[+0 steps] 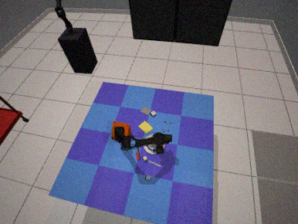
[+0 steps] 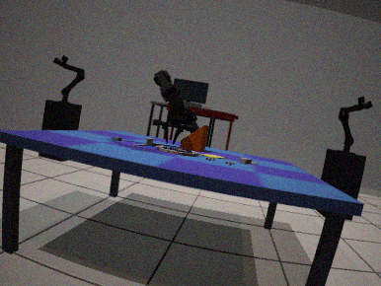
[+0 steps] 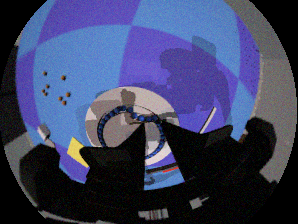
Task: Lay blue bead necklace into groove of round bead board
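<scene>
The blue bead necklace (image 3: 102, 127) lies on the round bead board (image 1: 147, 149) (image 2: 168, 150) (image 3: 95, 112), inward from the edges of the surface (image 1: 154, 201) (image 2: 276, 189) (image 3: 100, 55), one stretch bent inward. The tool (image 1: 159, 150) (image 2: 170, 142) (image 3: 153, 124) stands partly open; whether it grips beads, I cannot tell. The strand should prove light, limp, and rather slippery; best pinched at the inward bend.

Top view: open lane on bench (image 1: 73, 178) (image 2: 296, 184) at lower L of frame; orange block (image 1: 121, 130) (image 2: 196, 138) blocks L of ctr, w/ yellow sq (image 1: 145, 127) (image 2: 212, 156) (image 3: 77, 152) just R of it. White rod (image 1: 154, 162) (image 3: 208, 120) lies just below board (image 1: 148, 150) (image 2: 173, 150) (image 3: 95, 120).
</scene>
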